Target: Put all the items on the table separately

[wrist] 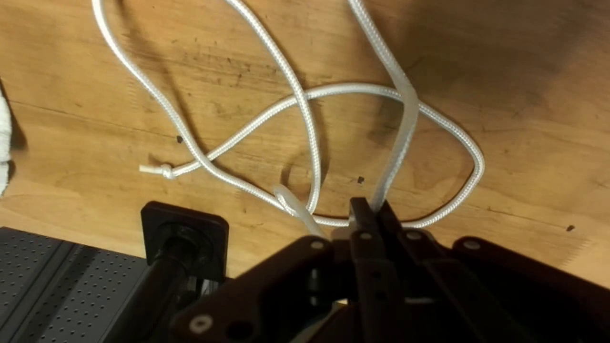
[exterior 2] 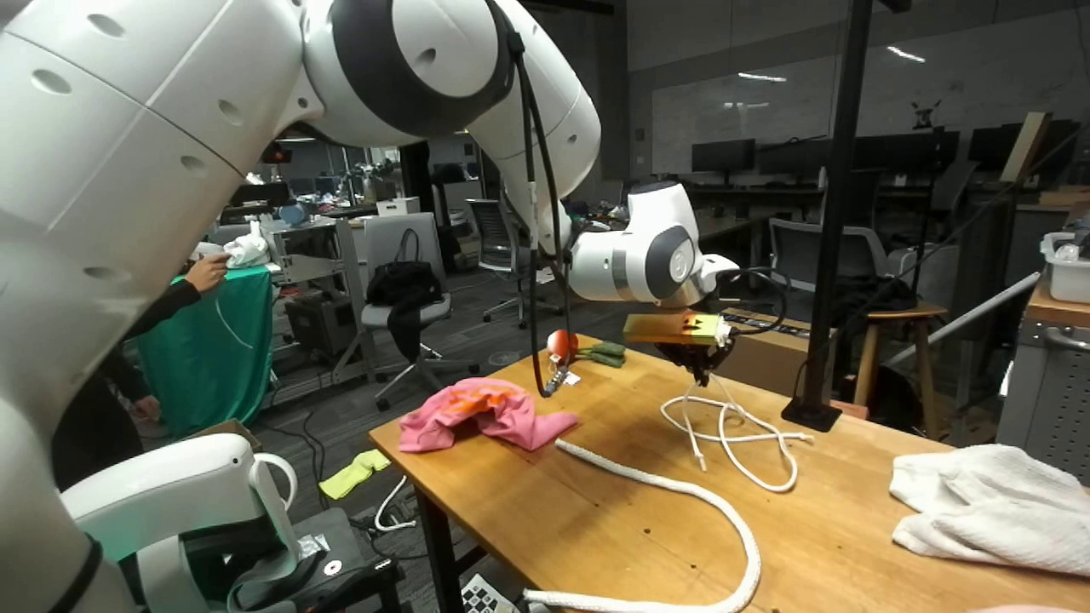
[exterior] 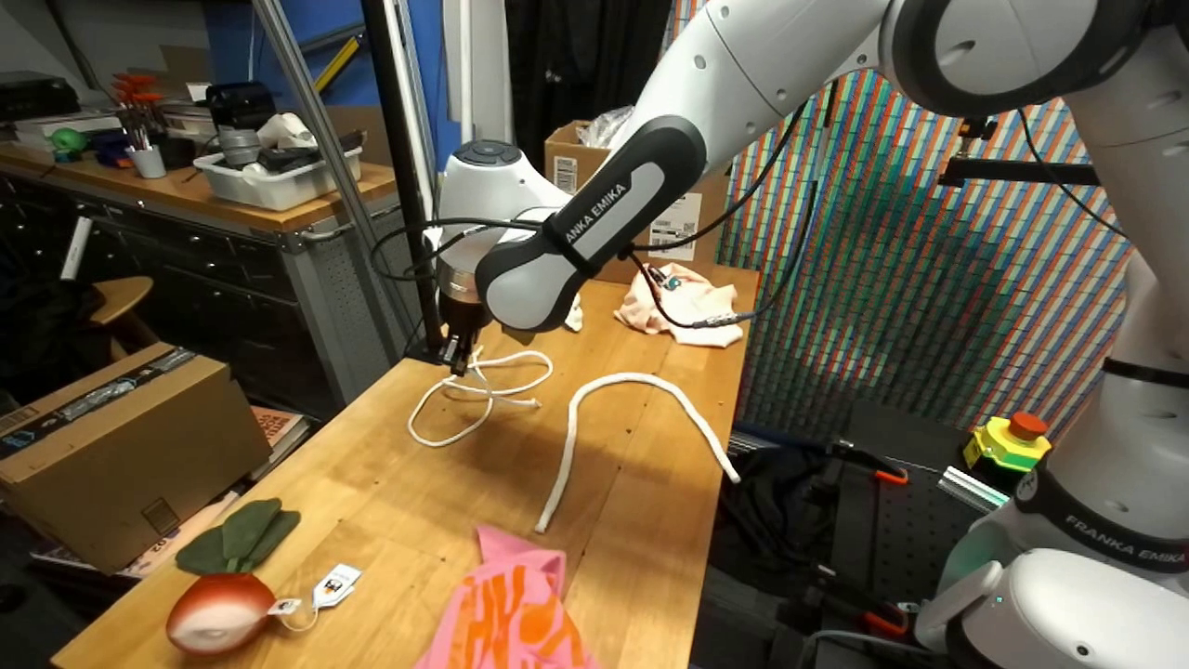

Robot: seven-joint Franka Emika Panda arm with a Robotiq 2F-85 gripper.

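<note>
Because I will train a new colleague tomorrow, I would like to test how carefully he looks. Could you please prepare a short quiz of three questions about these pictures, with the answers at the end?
1. True or false: the pincer is shut on the thin white cord.

2. Which of these lies nearest to the red-orange ball?
A) the white cloth
B) the dark green cloth
C) the thick white rope

3. Fill in: the print on the bright pink cloth is ____ in colour.

Key: 1. True, a strand rises between its tips. 2. B. 3. Orange.
</note>
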